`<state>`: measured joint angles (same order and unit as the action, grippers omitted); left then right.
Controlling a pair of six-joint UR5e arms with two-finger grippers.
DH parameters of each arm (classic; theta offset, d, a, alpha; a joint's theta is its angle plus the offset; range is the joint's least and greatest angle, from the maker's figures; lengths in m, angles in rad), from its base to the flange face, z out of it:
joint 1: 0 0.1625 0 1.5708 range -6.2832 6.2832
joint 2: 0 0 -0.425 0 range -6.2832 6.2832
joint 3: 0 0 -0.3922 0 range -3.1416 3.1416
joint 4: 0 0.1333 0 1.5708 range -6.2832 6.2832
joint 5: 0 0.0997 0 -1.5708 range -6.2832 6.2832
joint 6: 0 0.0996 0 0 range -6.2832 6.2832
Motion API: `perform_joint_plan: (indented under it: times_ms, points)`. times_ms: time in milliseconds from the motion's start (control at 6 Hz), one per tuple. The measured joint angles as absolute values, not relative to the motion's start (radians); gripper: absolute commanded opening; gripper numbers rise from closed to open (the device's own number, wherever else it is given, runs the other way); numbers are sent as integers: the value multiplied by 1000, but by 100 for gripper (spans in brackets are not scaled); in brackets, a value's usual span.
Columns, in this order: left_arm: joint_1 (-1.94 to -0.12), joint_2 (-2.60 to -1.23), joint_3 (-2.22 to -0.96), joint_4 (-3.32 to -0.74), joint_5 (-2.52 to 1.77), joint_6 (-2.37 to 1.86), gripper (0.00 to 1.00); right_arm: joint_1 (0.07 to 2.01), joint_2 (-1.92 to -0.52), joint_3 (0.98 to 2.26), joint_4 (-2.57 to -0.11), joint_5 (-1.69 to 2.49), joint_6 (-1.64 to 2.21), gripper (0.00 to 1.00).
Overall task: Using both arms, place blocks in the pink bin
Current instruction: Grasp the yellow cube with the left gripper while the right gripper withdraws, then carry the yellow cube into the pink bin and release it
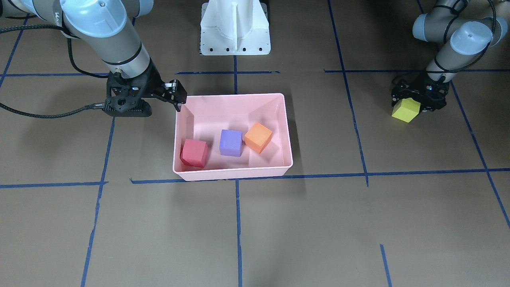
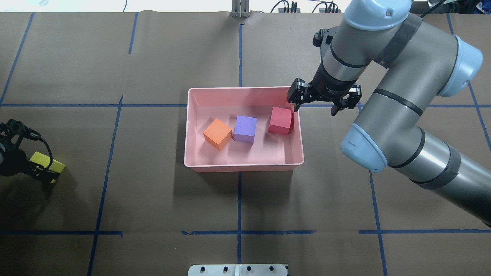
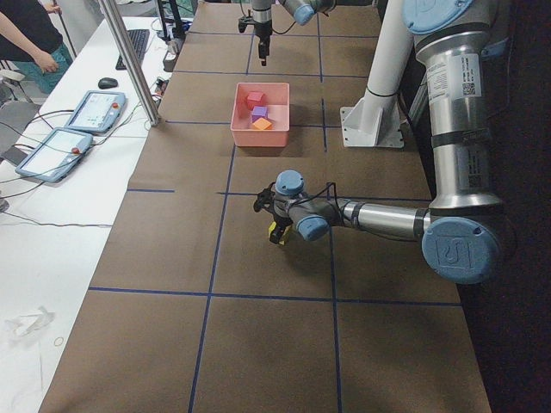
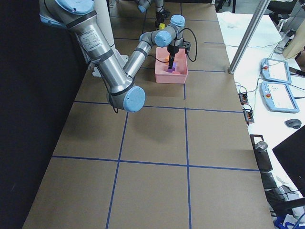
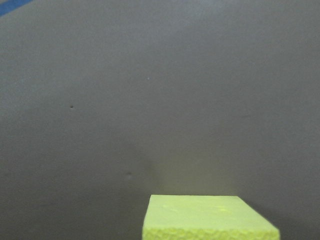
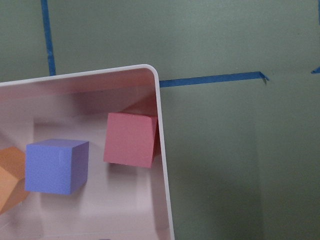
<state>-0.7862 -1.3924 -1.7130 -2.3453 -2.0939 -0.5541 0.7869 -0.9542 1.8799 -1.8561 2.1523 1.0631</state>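
Yellow-green block is between the closing fingers of left end effector; right end effector gapes empty near pink bin.

No word or number can be read in full in any view. In the exterior left view, the left arm carries a white sticker on its grey upper tube, with dark code-like print too small to make out. Its light-blue joint cap bears a raised emblem whose letters do not resolve. In the overhead view, the right arm has fine white lettering on the black ring just above its claw, too small to read. The front-facing view shows a cut-off fragment of white lettering on that arm's grey tube.
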Motion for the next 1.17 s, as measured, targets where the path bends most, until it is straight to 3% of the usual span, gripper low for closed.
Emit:
perform_joint_plan:
  times_ms: [333, 500, 833, 1167]
  points:
    - [-806, -1411, -1774, -2266, -2137, -554, 29, 798, -973, 1892, -1856, 2154, 1028, 100]
    - [-832, -1473, -1857, -2101, -2142, -554, 29, 825, -998, 1899, -1854, 2162, 965, 100]
    - [-854, -1742, -1991, -1655, -2141, -591, 29, 941, -1096, 1902, -1850, 2231, 712, 100]
    - [-810, -2097, -1970, -1348, -2137, -786, 30, 1119, -1240, 1896, -1854, 2292, 328, 100]
